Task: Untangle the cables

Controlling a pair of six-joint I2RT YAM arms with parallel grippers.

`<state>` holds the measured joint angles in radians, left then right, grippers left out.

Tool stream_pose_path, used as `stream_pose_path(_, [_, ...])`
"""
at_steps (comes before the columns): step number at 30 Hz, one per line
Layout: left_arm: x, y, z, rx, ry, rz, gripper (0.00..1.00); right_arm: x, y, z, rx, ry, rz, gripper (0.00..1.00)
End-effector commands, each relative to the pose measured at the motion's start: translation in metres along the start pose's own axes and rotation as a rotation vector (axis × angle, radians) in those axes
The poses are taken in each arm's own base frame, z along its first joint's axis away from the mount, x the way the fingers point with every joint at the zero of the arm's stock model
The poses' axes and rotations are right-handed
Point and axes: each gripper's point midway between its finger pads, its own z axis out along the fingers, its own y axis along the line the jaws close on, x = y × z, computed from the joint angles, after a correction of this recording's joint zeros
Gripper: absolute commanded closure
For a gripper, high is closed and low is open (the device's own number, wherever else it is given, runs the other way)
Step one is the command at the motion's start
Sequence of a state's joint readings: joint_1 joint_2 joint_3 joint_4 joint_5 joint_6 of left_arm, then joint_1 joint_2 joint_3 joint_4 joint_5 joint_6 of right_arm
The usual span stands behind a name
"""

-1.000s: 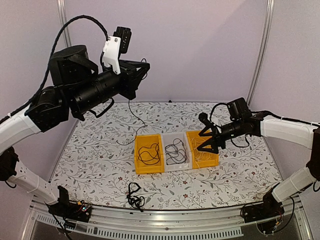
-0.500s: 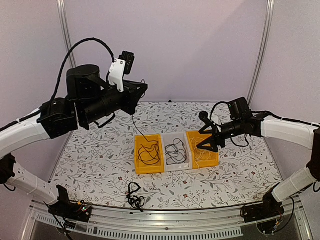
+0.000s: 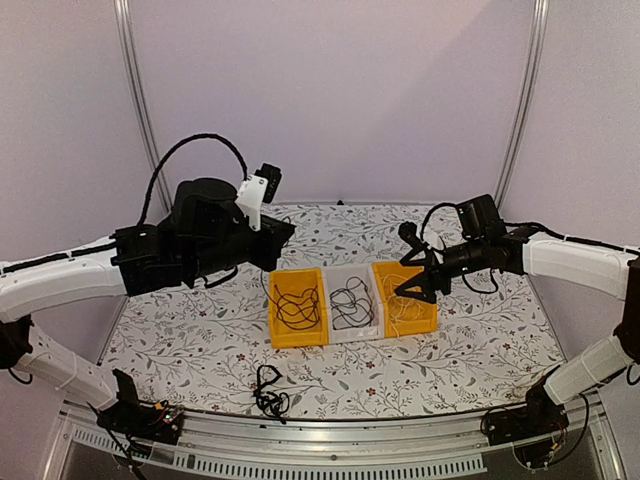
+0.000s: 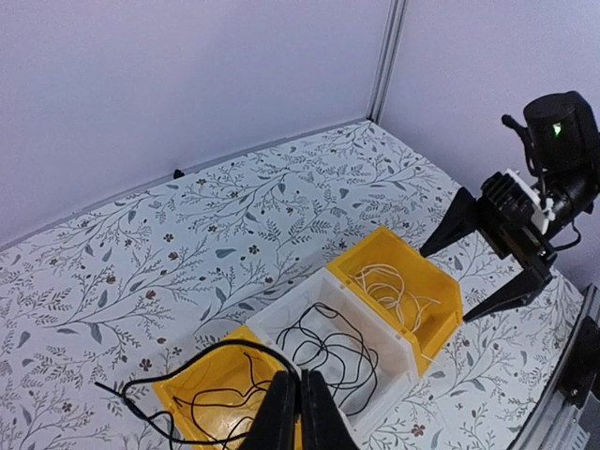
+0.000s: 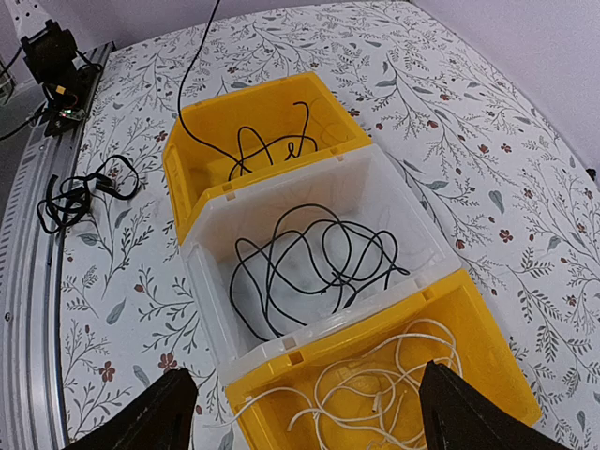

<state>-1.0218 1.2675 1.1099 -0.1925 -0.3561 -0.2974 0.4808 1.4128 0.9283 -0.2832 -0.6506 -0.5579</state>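
Three bins sit wall to wall mid-tabletop [image 3: 170, 320], so there's no gap between the left yellow bin [image 3: 298, 341], white bin [image 3: 356, 335] and right yellow bin [image 3: 416, 327]. The right gripper [image 3: 405, 280] hangs over the right yellow bin with its jaws spread wide. The left gripper [image 4: 300, 412] is pinched on a black cable [image 3: 266, 275] that drops into the left yellow bin, so that line is in the way there. There's bare tabletop on both sides of the row. A cable tangle [image 3: 268, 390] lies near the front edge.

yellow bins [image 3: 300, 339], blk cables [image 3: 350, 300], floral tbl [image 3: 190, 320]
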Motion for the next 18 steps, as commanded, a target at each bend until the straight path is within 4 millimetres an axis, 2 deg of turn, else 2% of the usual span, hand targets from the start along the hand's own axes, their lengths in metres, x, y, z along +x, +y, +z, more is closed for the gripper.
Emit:
stream_pose_path(1, [0.039, 0.000, 0.024, 0.006, 0.099, -0.027, 1.00, -0.005, -0.007, -0.010, 0.059, -0.015, -0.020, 0.13])
stream_pose_path(7, [0.074, -0.010, 0.051, 0.056, 0.171, -0.046, 1.00, -0.006, -0.013, -0.017, 0.098, -0.022, -0.032, 0.14])
stream_pose_path(16, [0.110, -0.034, 0.075, 0.196, 0.265, -0.138, 1.00, -0.003, -0.014, -0.017, 0.106, -0.015, -0.037, 0.13])
stream_pose_path(18, [0.110, -0.046, 0.076, 0.266, 0.255, -0.156, 1.00, -0.003, -0.014, -0.017, 0.109, -0.014, -0.038, 0.13])
